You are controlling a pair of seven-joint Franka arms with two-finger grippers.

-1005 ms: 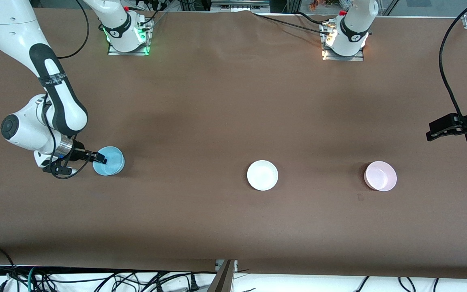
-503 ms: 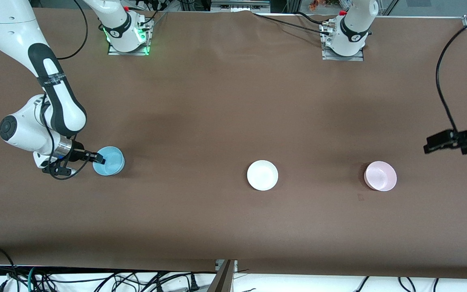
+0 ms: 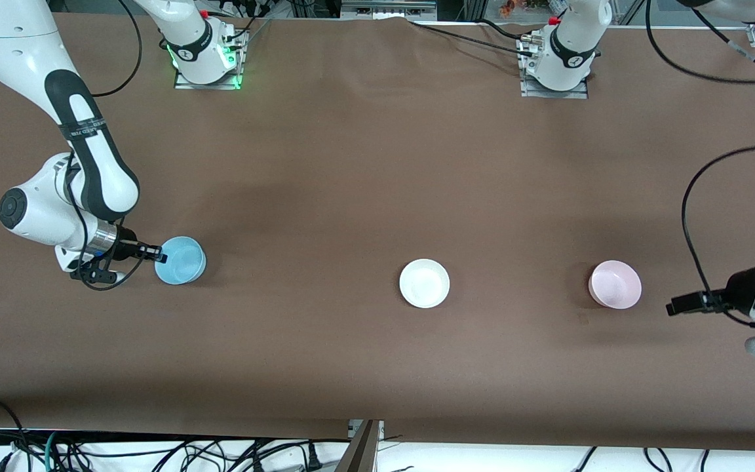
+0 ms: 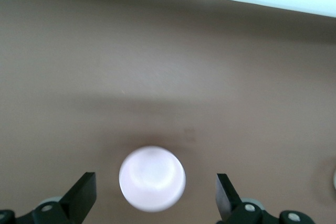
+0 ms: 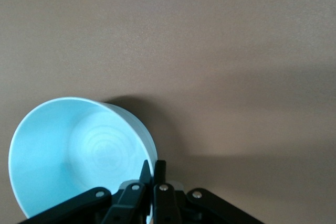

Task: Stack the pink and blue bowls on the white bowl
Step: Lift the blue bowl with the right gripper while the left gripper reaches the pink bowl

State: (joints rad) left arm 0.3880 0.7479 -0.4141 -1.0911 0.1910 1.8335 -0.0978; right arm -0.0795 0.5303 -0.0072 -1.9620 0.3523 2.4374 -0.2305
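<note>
The right hand [image 3: 160,257] has just pinched shut on the rim of the blue bowl [image 3: 181,261] at the right arm's end of the counter [image 3: 351,170]. In the right wrist view its fingers [image 5: 152,174] meet on the bowl's wall, one inside and one outside. Compared with a moment ago the bowl sits a touch closer to the middle of the counter and looks slightly tipped, so the grip seems to have taken and a lift may be starting.

The left hand [image 3: 679,306] has swung down from over the counter's edge at the left arm's end toward the pink bowl [image 3: 615,284] but is still high above the counter. Its fingers [image 4: 81,195] are spread wide and hold nothing; the left wrist view shows the pink bowl framed between them but apart from both.

The white bowl [image 3: 424,283] stands alone mid-counter, between the other two and well apart from each. Nothing is stacked yet; both coloured bowls have to be carried to it.
</note>
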